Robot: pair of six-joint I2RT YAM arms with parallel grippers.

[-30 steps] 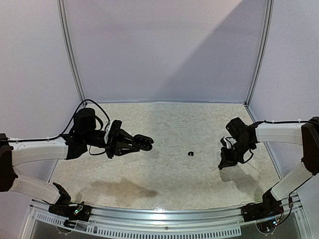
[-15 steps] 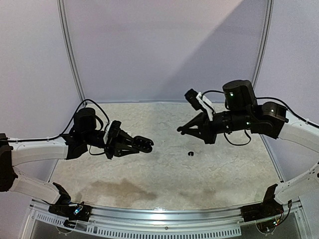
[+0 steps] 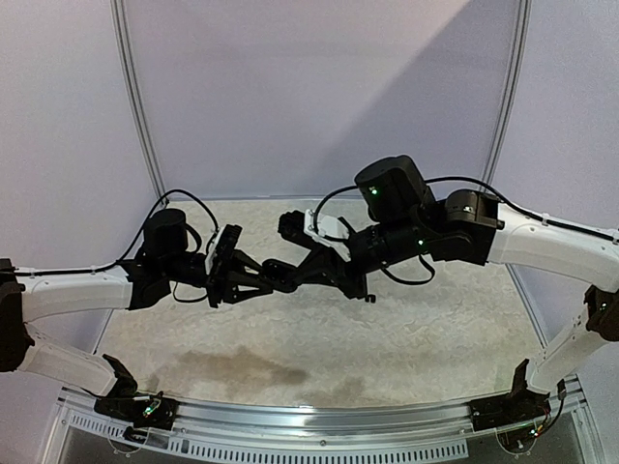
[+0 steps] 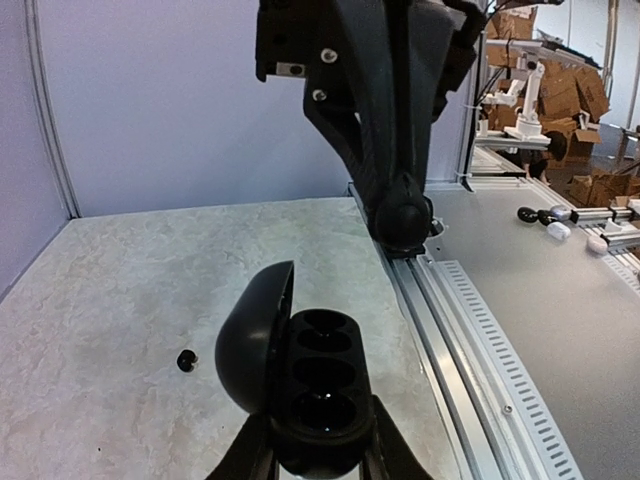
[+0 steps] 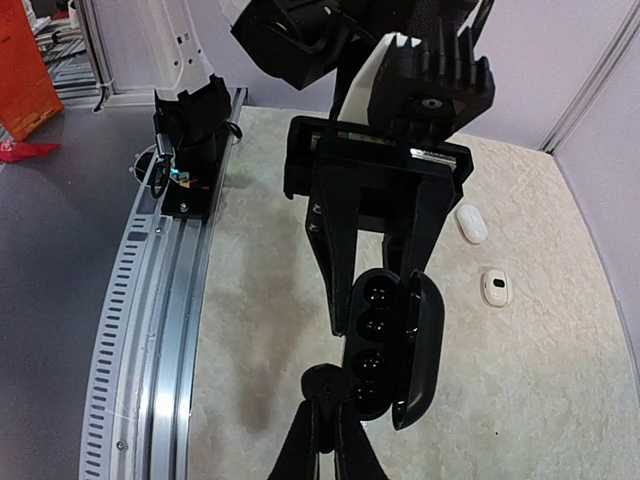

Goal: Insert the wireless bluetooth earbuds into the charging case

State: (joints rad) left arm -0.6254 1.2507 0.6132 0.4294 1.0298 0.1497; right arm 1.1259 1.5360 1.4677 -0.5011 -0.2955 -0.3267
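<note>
My left gripper (image 4: 318,447) is shut on the near end of a black charging case (image 4: 322,375), held in the air with its lid swung open to the left and its pockets showing. My right gripper (image 5: 325,398) is shut on a small black earbud (image 5: 326,381). That bud is still held in the air, short of the case (image 5: 384,335). In the top view the two grippers seem to meet tip to tip at the case (image 3: 280,275). Another black earbud (image 4: 186,360) lies on the table.
A closed white oval case (image 5: 472,222) and a smaller white piece with a dark hole (image 5: 494,287) lie on the marbled table beyond the black case. A metal rail (image 5: 165,300) runs along the table's near edge by the left arm's base (image 5: 190,140).
My right arm has swung up from the right side of the table and across to the left, bringing its tip near the case. The left gripper has only turned slightly with the case.
</note>
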